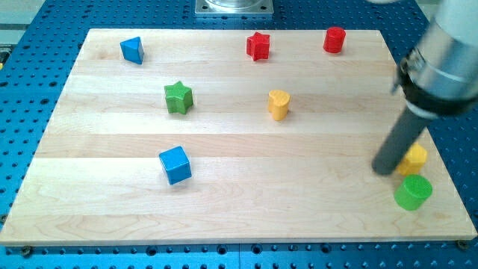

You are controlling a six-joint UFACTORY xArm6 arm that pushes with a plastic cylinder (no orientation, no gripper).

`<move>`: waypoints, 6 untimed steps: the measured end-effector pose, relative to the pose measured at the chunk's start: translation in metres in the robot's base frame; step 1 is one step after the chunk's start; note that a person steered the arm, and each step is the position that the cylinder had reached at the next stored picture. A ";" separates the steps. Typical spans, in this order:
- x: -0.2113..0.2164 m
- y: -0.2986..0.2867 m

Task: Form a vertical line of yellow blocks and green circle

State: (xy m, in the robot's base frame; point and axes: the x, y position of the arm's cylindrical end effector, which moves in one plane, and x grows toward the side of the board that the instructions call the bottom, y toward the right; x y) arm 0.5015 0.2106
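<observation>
My tip (385, 169) rests on the board at the view's right, touching the left side of a yellow block (414, 158) partly hidden behind the rod. The green circle (413, 192) stands just below that yellow block, near the board's lower right corner, to the lower right of my tip. A second yellow block, heart-shaped (278, 104), stands near the middle of the board, far to the upper left of my tip.
A green star (178, 98) and a blue cube (175, 165) stand at the left. A blue triangle (132, 50), a red star (258, 45) and a red cylinder (334, 39) stand along the top. The board's right edge (448, 175) is close to the green circle.
</observation>
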 end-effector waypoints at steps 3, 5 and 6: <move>-0.010 -0.172; -0.113 -0.167; -0.084 -0.083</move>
State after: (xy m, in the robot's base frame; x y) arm 0.4170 0.1276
